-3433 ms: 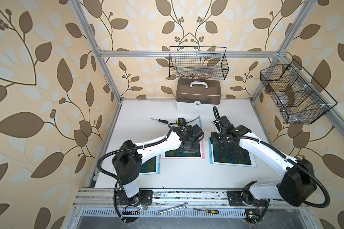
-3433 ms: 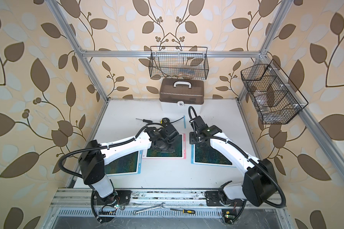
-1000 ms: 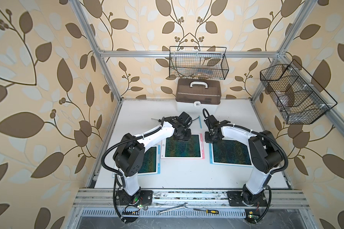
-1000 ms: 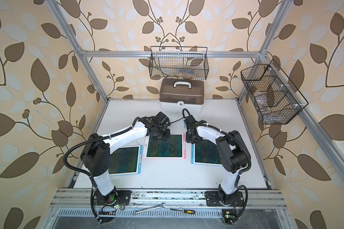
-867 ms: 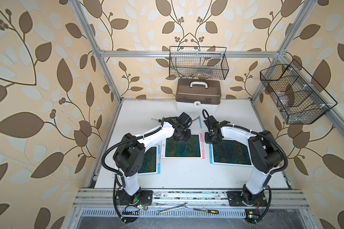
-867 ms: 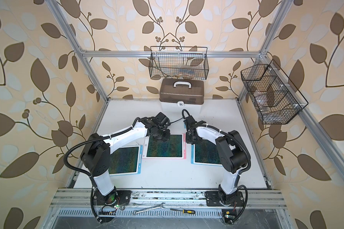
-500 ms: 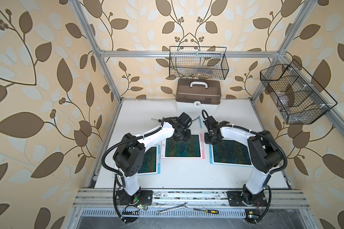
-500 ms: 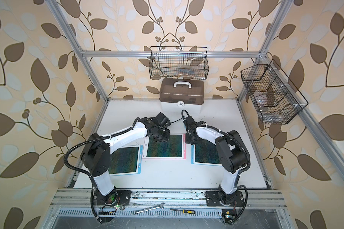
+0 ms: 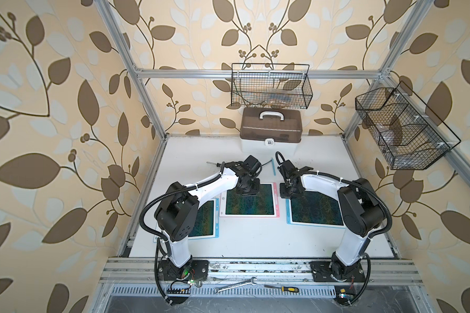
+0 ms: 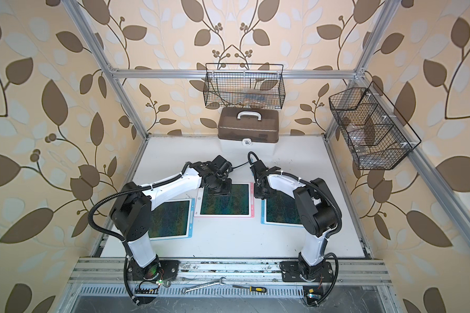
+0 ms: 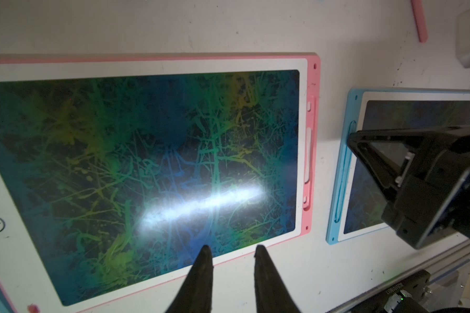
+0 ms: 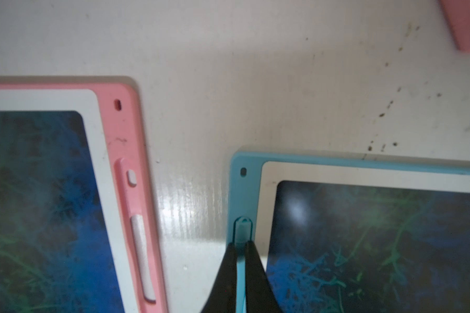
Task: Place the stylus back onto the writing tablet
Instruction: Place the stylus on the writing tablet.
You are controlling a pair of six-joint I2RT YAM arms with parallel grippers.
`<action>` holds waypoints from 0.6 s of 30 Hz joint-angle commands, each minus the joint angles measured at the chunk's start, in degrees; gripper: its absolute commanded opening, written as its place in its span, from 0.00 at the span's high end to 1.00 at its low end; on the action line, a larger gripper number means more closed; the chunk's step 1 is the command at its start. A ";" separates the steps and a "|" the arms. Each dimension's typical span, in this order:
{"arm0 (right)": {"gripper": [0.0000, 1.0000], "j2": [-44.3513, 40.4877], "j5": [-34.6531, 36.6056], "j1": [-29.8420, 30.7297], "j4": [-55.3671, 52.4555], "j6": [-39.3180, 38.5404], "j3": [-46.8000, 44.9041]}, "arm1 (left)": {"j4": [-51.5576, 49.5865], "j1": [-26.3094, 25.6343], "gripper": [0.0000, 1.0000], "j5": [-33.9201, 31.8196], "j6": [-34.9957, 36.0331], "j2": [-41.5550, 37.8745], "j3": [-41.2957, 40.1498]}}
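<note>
A blue stylus (image 12: 242,230) lies in the slot along the left edge of the right-hand blue writing tablet (image 12: 364,165), near its far corner. My right gripper (image 12: 239,242) is shut on this stylus, one fingertip on each side. Both top views show that gripper (image 9: 286,193) (image 10: 261,195) pointing down at the far left corner of the blue tablet (image 9: 316,210). My left gripper (image 11: 231,248) hangs open over the edge of the pink tablet (image 11: 314,81), holding nothing. In both top views the left gripper (image 9: 246,189) (image 10: 219,191) is above that tablet's far edge.
A loose pink stylus (image 12: 464,25) (image 11: 418,21) and a thin blue stick (image 9: 274,167) lie on the table behind the tablets. The pink tablet's side slot (image 12: 136,216) holds none. Another blue tablet (image 10: 171,218) lies at the left. A brown toolbox (image 9: 270,127) stands at the back wall.
Since a few seconds ago both grippers have shifted left, and the right arm has folded in over the blue tablet's corner. Over the last second both arms have moved only slightly.
</note>
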 commanded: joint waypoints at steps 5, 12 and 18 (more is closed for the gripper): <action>0.91 -0.81 1.51 0.42 -1.07 0.73 -1.50 | 0.75 -0.37 0.72 1.07 -1.16 -2.28 -0.86; 0.88 -1.35 2.00 0.96 -1.66 0.63 -1.04 | 0.92 -0.37 0.72 1.13 -1.45 -2.58 -1.27; 0.72 -3.15 2.65 1.22 -2.68 1.13 0.03 | 1.36 -0.46 0.72 1.22 -1.88 -2.91 -1.75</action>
